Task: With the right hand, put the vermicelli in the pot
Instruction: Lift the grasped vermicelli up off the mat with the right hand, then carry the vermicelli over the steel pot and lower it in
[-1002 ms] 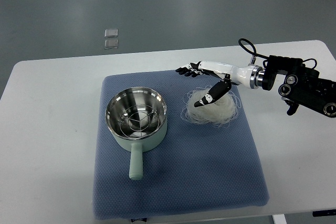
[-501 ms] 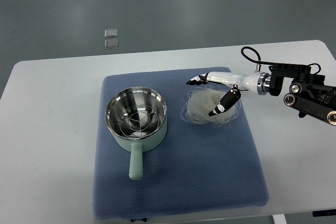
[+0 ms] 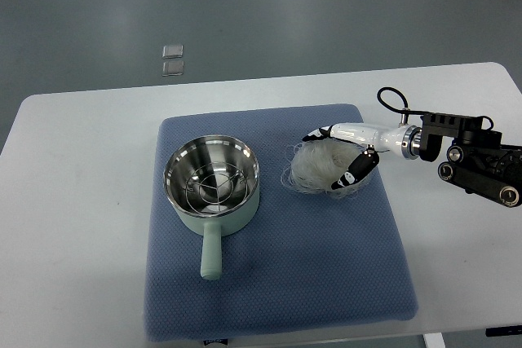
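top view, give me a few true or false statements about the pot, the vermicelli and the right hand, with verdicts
1. The vermicelli lies on the blue mat, to the right of the pot. True.
2. Some vermicelli is already inside the pot. False: the pot holds only a wire rack; the whole nest is on the mat.
3. The right hand is at the vermicelli, fingers on either side of the nest. True.
4. The pot's handle points toward the far edge of the table. False: it points toward the near edge, at the bottom of the picture.
5. The left hand is holding the pot steady. False: no left hand is in view.
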Action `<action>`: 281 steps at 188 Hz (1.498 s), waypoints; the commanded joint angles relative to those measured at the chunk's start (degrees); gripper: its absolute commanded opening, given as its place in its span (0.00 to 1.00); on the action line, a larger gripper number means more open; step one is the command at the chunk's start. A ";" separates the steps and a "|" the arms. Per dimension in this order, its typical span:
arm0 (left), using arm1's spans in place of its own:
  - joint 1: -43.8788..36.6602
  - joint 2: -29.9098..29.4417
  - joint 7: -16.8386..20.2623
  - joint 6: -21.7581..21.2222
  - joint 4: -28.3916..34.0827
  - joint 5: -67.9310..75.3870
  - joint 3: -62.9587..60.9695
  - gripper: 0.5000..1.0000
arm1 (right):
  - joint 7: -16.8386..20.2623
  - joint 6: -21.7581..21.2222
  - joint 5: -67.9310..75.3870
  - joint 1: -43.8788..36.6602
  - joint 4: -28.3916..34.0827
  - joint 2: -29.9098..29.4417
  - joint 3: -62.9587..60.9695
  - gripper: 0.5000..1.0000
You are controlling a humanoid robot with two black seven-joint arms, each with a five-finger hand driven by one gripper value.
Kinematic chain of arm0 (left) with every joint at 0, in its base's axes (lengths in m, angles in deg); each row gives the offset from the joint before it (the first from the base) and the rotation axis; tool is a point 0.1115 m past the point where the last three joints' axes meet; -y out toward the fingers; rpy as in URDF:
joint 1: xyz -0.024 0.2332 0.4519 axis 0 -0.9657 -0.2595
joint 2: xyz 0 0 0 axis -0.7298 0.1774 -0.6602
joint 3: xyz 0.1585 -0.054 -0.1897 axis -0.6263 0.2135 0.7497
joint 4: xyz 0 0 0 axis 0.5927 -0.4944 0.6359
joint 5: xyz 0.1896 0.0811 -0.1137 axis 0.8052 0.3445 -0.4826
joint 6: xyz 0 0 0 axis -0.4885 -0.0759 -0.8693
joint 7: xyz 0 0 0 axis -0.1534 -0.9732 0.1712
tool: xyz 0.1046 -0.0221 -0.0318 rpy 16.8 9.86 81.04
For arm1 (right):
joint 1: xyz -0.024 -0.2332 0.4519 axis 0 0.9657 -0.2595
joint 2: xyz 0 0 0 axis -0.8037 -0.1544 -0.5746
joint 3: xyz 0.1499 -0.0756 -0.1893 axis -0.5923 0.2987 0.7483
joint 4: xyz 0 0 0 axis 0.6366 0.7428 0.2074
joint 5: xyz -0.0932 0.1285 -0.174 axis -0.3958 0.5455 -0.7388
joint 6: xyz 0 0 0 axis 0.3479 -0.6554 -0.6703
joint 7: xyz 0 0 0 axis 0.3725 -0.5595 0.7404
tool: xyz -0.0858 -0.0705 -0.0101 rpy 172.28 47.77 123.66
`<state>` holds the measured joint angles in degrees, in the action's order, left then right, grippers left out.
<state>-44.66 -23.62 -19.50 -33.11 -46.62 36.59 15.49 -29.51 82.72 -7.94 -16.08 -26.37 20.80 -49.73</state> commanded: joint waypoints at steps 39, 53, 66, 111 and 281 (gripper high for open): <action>0.03 0.00 -0.04 -0.03 0.00 0.00 -0.03 1.00 | 0.17 0.62 -0.09 0.48 -0.90 -0.02 0.02 0.42; -0.05 0.00 -0.04 0.06 0.00 0.00 -0.03 1.00 | 0.17 0.54 -0.09 0.56 -0.90 -0.02 0.11 0.12; -0.05 0.00 0.05 -0.03 0.00 0.00 -0.03 1.00 | 0.17 0.54 -0.09 0.56 -0.90 -0.02 0.11 0.00; 0.03 0.00 -0.04 -0.03 0.00 0.00 -0.03 1.00 | 0.17 0.62 0.00 0.04 -0.90 0.16 -0.07 0.00; 0.03 0.00 -0.04 -0.03 0.00 0.00 -0.03 1.00 | -1.68 6.34 5.27 -3.92 7.72 -1.16 -13.43 0.00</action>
<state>-44.67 -23.62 -19.51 -33.11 -46.62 36.59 15.46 -31.18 89.06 -2.70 -19.70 -20.70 20.30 -60.28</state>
